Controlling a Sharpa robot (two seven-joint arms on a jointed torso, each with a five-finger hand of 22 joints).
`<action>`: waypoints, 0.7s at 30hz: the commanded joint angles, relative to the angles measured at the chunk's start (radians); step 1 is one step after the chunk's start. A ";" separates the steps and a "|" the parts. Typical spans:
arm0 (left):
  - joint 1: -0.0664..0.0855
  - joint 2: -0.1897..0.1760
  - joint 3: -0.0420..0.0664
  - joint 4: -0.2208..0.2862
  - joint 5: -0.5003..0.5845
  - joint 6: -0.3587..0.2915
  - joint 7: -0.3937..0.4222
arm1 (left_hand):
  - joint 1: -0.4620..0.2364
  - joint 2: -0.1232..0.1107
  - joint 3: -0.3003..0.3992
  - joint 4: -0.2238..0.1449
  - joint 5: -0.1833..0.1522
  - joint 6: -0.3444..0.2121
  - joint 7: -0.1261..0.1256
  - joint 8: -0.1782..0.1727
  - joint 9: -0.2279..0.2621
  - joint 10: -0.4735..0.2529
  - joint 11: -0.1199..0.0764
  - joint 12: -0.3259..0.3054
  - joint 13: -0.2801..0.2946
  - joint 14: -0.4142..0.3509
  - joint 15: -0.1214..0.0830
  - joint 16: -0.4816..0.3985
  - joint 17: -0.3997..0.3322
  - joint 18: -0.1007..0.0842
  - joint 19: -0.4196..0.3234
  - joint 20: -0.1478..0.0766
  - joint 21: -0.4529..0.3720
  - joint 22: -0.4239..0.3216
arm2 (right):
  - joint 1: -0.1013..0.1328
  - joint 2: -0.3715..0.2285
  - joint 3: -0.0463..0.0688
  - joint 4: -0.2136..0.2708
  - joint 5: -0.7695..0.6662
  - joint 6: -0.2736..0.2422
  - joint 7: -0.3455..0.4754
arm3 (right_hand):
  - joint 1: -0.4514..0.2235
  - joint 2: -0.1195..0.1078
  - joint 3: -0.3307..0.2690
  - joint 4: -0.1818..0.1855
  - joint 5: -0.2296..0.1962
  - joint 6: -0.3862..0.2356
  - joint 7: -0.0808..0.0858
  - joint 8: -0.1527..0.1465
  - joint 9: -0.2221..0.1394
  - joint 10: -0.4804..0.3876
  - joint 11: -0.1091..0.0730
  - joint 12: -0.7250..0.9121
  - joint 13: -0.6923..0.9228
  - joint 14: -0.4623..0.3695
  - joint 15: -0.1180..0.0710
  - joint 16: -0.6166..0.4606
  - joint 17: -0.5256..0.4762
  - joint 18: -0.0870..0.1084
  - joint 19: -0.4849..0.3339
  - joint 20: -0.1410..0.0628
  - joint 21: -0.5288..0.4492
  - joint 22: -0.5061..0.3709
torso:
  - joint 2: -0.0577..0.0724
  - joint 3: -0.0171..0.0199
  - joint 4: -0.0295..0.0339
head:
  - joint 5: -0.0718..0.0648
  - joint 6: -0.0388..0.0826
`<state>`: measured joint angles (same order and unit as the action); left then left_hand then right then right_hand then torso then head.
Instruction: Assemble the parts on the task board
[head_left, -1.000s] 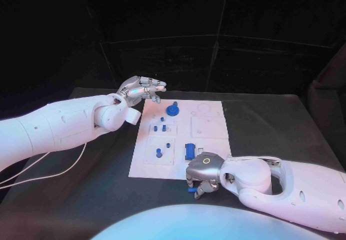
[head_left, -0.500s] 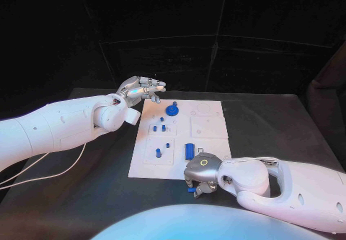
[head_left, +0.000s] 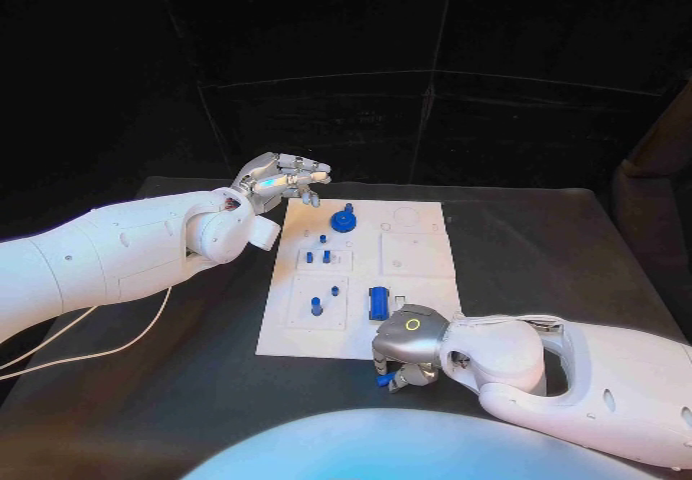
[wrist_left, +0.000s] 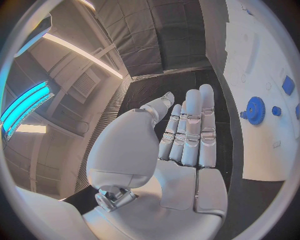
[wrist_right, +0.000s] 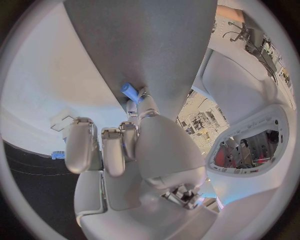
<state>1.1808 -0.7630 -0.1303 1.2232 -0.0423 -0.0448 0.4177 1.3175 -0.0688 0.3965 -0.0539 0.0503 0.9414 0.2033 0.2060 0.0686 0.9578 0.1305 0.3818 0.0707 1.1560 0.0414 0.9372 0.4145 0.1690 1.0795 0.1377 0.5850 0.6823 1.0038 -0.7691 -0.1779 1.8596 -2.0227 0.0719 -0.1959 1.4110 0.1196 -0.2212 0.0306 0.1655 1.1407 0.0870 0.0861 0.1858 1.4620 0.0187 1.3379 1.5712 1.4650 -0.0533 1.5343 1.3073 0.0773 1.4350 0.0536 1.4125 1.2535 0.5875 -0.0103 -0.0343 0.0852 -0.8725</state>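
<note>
Partly assembled, judging by the task board: several blue parts standing in their seats, at least two pale recesses on the side nearer the right hand bare. Pinched in the right hand, between thumb and a fingertip, one small blue peg, other fingers curled in beside it; held well above the table, just off the board's near edge, just beyond the fingertips. Probably next to be seated, though no telling from here which hole. Just under that hand in the head view, a blue speck off the board edge; cannot tell whether the same peg or a loose one. Raised past the board's far corner, the left hand: nothing held, fingers fairly straight and close side by side, thumb set apart, well clear of every part. Nearest to its fingertips, one blue gear with a knob on top, seated at the far end of the board. Counted on the board: one gear, one upright blue block just ahead of the right hand, and about five small pegs in pairs and singles between the two hands, too small to count surely. Left to do, at a guess: seating the held peg and filling the bare recesses.
</note>
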 joint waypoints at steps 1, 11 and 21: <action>0.002 -0.002 0.001 0.003 0.003 0.008 0.006 | 0.000 0.003 0.002 -0.006 0.006 -0.006 -0.001 0.007 0.001 -0.008 0.000 0.004 -0.001 -0.008 0.002 0.003 -0.002 0.014 0.000 0.005 -0.007 -0.001 | -0.003 -0.011 -0.006 0.000 -0.004 -0.036 -0.023 | 0.053 0.045 0.003 0.001 -0.031 0.012 -0.002 0.002 -0.002 0.019 -0.015 -0.006 -0.143 0.093 -0.009 0.005 0.205 -0.013 0.002 -0.007 0.002 0.003 | 0.001 0.0002 0.0001 | 0.000 0.000; 0.002 -0.005 0.001 0.005 0.003 0.007 0.006 | 0.002 0.003 0.002 -0.007 0.006 -0.007 -0.001 0.008 0.001 -0.009 0.000 0.004 -0.001 -0.008 0.002 0.004 -0.002 0.014 0.000 0.005 -0.007 -0.001 | -0.003 -0.036 -0.006 0.017 0.015 -0.141 -0.005 | 0.053 0.024 0.009 0.010 -0.078 0.020 -0.004 -0.002 -0.008 0.022 -0.017 -0.002 -0.140 0.094 -0.011 0.007 0.209 -0.015 0.007 -0.010 0.008 0.015 | 0.002 -0.0001 0.0000 | 0.000 0.000; 0.002 -0.006 0.001 0.004 0.003 0.008 0.006 | 0.002 0.003 0.002 -0.007 0.006 -0.007 -0.001 0.008 0.001 -0.009 0.000 0.004 -0.001 -0.008 0.002 0.004 -0.002 0.014 0.000 0.005 -0.007 -0.001 | -0.003 -0.075 -0.005 0.041 0.078 -0.268 0.057 | 0.057 -0.004 0.036 0.033 -0.097 0.027 -0.005 -0.005 -0.014 0.024 -0.018 0.001 -0.139 0.094 -0.013 0.009 0.213 -0.019 0.016 -0.012 0.018 0.035 | 0.001 -0.0003 0.0005 | -0.002 0.000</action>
<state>1.1808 -0.7683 -0.1303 1.2257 -0.0423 -0.0449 0.4177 1.3175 -0.0688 0.3992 -0.0566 0.0503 0.9415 0.2033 0.2102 0.0687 0.9578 0.1305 0.3818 0.0707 1.1561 0.0414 0.9372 0.4132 0.1689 1.0795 0.1377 0.5850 0.6824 0.9993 -0.8396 -0.1833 1.8946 -1.9844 -0.1121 -0.1767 1.4442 0.0993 -0.1890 0.0621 0.0724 1.1611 0.0825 0.0864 0.1728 1.4593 0.0141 1.3373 1.5785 1.4650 -0.0610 1.5391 1.3080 0.0773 1.4460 0.0427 1.4242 1.2877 0.5889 -0.0105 -0.0342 0.0832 -0.8725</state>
